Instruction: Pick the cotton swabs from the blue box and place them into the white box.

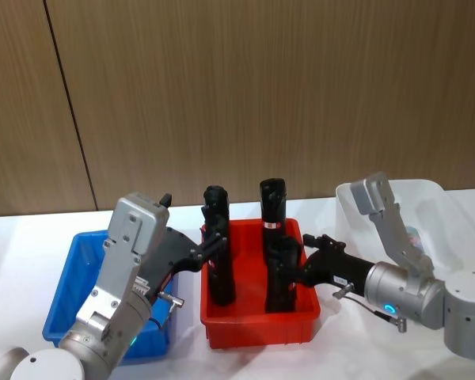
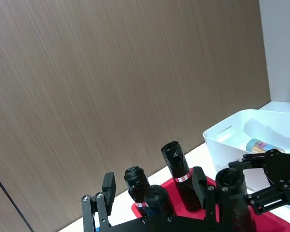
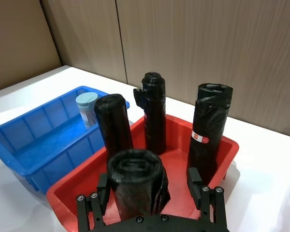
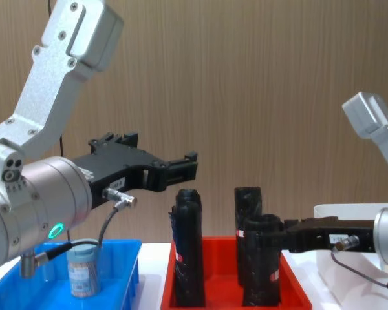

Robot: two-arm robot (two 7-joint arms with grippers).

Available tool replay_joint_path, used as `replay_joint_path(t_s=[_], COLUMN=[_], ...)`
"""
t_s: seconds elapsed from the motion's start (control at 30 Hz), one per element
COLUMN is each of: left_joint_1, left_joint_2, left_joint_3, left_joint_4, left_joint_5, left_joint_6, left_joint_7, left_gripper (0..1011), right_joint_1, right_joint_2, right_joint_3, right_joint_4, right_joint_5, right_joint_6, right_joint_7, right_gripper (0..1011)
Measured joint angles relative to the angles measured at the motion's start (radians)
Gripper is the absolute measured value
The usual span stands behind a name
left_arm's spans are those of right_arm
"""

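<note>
While the head view has the left pincer [image 1: 214, 237] spread above the red tray [image 1: 261, 326], the right pincer [image 1: 289, 273] straddles a black roll [image 1: 283, 277]. Chest view: one cotton swabs jar [image 4: 82, 270] stands in the blue box [image 4: 126, 271]. Left wrist view: another lies in the white box [image 2: 222, 137].

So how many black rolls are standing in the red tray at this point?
4. Two black rolls stand at the back of the red tray, one left, one right; two at the front, one left, one right between the right gripper's open fingers.
</note>
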Motion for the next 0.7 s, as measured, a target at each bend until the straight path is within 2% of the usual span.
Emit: replay_joint_path(t_s=[0.5, 0.6, 0.7], left_joint_1=[0.000, 0.000, 0.000], left_joint_2=[0.000, 0.000, 0.000], left_joint_3=[0.000, 0.000, 0.000], left_joint_4=[0.000, 0.000, 0.000], left_joint_5=[0.000, 0.000, 0.000], left_joint_6=[0.000, 0.000, 0.000], left_joint_7=[0.000, 0.000, 0.000], left_gripper=[1004, 1004, 1004], right_joint_1=[0.024, 0.029, 0.036], right_joint_2=[-0.012, -0.014, -0.018], right_joint_3=[-0.013, -0.015, -0.018], right_joint_4=[0.017, 0.023, 0.034], right_joint_5=[-0.009, -0.011, -0.016], right_joint_6=[0.005, 0.005, 0.005], right_joint_7=[0.012, 0.015, 0.017], right_gripper=[1002, 980, 896])
